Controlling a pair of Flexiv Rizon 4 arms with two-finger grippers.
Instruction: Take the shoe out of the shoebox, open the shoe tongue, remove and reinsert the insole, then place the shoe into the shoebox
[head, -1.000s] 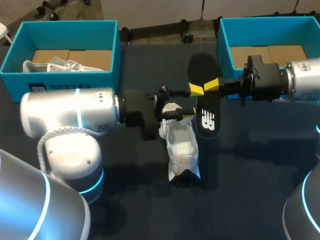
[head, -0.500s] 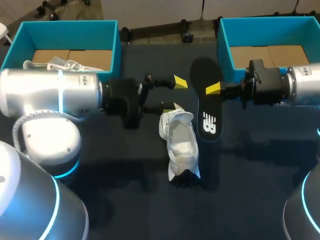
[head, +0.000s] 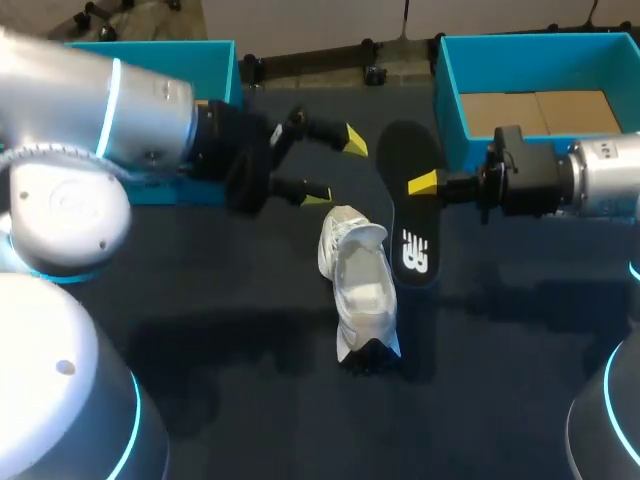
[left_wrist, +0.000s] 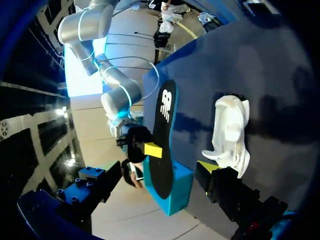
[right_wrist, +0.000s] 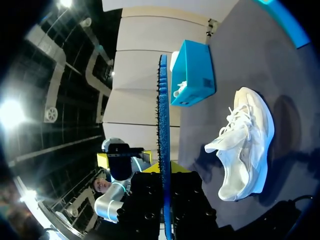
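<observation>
Holding insole (head: 412, 235) clamped in right claw (head: 422, 185) at its side edge, centre-right of frame; can't tell if low end touches table (head: 240, 310). Left claw (head: 337, 167) fingers apart, empty, upper centre-left. Shoe (head: 362, 285) lies mid-frame, just beside insole. Insole likely light, thin, floppy: grip mid-length, or ends droop when feeding into shoe.

Your head cam sits high behind the robot, looking down; it's farthest off and takes in the whole table (head: 250, 330). L wrist cam looks out along its fingers across the tabletop: shoe (left_wrist: 231, 130) just ahead of one jaw, insole (left_wrist: 161, 145) farther ahead betw. the jaws. R wrist cam is v. close, w/ the insole edge-on betw. its jaws and the shoe beside them. All 3 views share shoe + insole.
</observation>
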